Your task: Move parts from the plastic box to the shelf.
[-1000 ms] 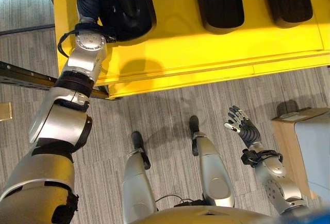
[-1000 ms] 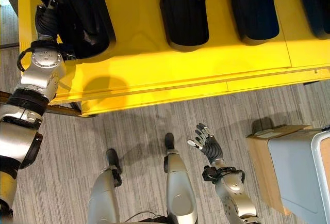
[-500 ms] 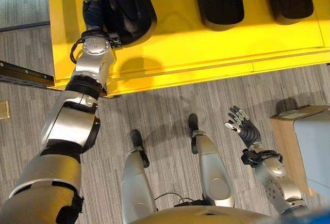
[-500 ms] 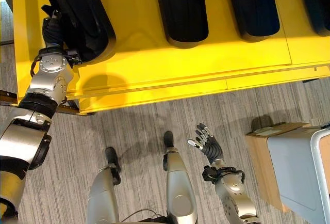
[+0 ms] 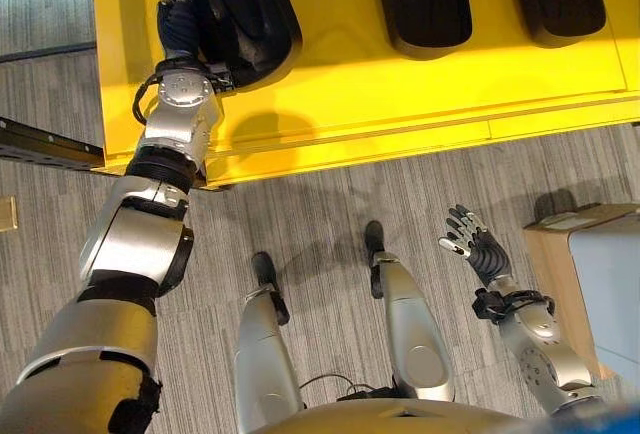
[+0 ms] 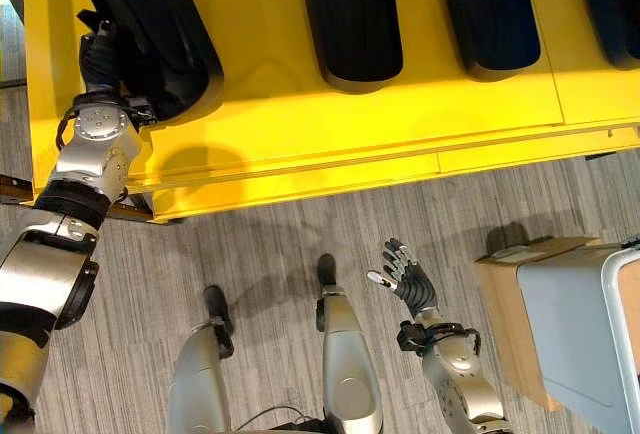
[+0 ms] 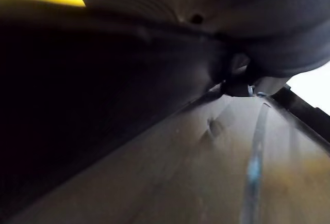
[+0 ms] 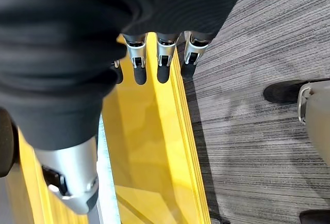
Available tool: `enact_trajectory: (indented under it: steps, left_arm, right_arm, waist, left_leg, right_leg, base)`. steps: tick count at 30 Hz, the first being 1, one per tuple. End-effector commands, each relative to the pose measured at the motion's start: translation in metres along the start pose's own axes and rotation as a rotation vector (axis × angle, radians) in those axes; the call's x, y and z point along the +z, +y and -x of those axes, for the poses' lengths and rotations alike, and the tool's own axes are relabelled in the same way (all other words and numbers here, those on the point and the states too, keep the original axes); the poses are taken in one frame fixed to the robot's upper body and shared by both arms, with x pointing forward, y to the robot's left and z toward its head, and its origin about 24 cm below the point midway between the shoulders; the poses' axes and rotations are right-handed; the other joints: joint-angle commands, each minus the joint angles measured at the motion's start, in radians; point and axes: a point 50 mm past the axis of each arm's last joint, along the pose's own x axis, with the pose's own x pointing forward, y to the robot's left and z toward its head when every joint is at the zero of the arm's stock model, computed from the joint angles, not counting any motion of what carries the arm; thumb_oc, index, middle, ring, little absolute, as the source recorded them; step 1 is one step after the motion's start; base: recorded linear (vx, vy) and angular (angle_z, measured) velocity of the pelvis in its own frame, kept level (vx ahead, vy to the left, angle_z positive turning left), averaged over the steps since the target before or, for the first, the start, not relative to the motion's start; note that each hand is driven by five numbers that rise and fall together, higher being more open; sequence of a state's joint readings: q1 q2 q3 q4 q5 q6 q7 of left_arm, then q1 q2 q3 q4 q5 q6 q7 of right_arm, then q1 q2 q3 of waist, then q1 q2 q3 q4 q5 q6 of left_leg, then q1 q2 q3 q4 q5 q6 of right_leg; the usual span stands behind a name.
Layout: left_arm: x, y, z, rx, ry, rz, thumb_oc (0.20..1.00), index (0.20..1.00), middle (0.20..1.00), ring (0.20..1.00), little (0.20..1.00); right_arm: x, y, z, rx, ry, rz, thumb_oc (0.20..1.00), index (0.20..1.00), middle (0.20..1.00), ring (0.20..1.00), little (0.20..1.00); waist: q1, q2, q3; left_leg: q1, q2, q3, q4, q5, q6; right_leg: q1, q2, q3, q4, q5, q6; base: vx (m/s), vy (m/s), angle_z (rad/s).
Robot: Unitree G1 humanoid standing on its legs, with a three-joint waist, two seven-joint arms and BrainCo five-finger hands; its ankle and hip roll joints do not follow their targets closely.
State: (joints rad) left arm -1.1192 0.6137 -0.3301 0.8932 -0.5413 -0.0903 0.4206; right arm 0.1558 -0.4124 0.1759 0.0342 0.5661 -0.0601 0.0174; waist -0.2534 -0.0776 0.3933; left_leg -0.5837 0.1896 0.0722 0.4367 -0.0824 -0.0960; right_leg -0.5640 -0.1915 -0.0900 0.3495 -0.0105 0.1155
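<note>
Floor (image 5: 320, 194) is grey carpet with a fine striped weave; a dark metal rail (image 5: 45, 144) runs across it beside the shelf's left front corner. The shelf (image 6: 300, 134) is a glossy yellow board with a stepped front edge, smooth enough to carry soft reflections. Black moulded parts lie on it in a row: a large rounded part (image 6: 155, 29) at the left end, a second part (image 6: 352, 19) toward the middle, a third part (image 6: 485, 14) to its right, the large one glossy, the others matte, scoop-shaped, with a notch along one side. Left hand (image 6: 98, 49) sits at the left side of the large part, touching it; whether its fingers grip cannot be told, the dark cover hides them. Right hand (image 5: 473, 244) hangs over the carpet, well apart from the shelf, fingers straight and spread, holding nothing. A pale grey plastic box (image 6: 575, 329) stands on a brown cardboard carton (image 6: 510, 324) at the right.
</note>
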Motion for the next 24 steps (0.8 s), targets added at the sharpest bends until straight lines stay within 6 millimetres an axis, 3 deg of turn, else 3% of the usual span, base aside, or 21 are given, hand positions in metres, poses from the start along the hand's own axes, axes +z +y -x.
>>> enact_trajectory:
  steps: [1, 18, 19, 24]
  left_arm:
    - [0.015, 0.034, -0.010, 0.107, -0.055, -0.011, 0.200, 0.200, 0.200, 0.200, 0.200]
    - [0.011, 0.051, -0.012, 0.144, -0.041, -0.105, 0.200, 0.200, 0.200, 0.200, 0.200]
    - [0.012, 0.050, -0.012, 0.144, -0.049, -0.114, 1.000, 1.000, 1.000, 1.000, 1.000]
    - [0.015, 0.049, -0.012, 0.144, -0.061, -0.118, 1.000, 1.000, 1.000, 1.000, 1.000]
  right_arm:
    - [0.008, -0.005, 0.006, 0.006, -0.045, 0.001, 1.000, 1.000, 1.000, 1.000, 1.000]
    - [0.009, -0.008, 0.007, 0.005, -0.042, 0.004, 1.000, 1.000, 1.000, 1.000, 1.000]
    - [0.010, -0.009, 0.007, 0.002, -0.046, 0.009, 1.000, 1.000, 1.000, 1.000, 1.000]
    - [0.010, -0.009, 0.007, 0.002, -0.046, 0.009, 1.000, 1.000, 1.000, 1.000, 1.000]
  waist:
    - [0.014, -0.014, -0.038]
    - [0.024, -0.008, -0.041]
    - [0.025, -0.008, -0.040]
    - [0.026, -0.009, -0.038]
  left_leg:
    - [-0.041, 0.036, -0.010, 0.042, -0.023, -0.021]
    - [-0.033, 0.031, -0.009, 0.040, -0.026, -0.019]
    - [-0.033, 0.031, -0.009, 0.041, -0.026, -0.018]
    - [-0.033, 0.031, -0.009, 0.044, -0.027, -0.018]
  right_leg:
    - [0.024, -0.049, 0.003, 0.039, -0.063, 0.027]
    - [0.036, -0.054, 0.001, 0.040, -0.066, 0.028]
    - [0.036, -0.053, 0.001, 0.040, -0.067, 0.028]
    - [0.036, -0.053, 0.000, 0.042, -0.067, 0.028]
  base:
    - [0.00, 0.000, 0.00]
    - [0.00, 0.000, 0.00]
    - [0.00, 0.000, 0.00]
    - [0.00, 0.000, 0.00]
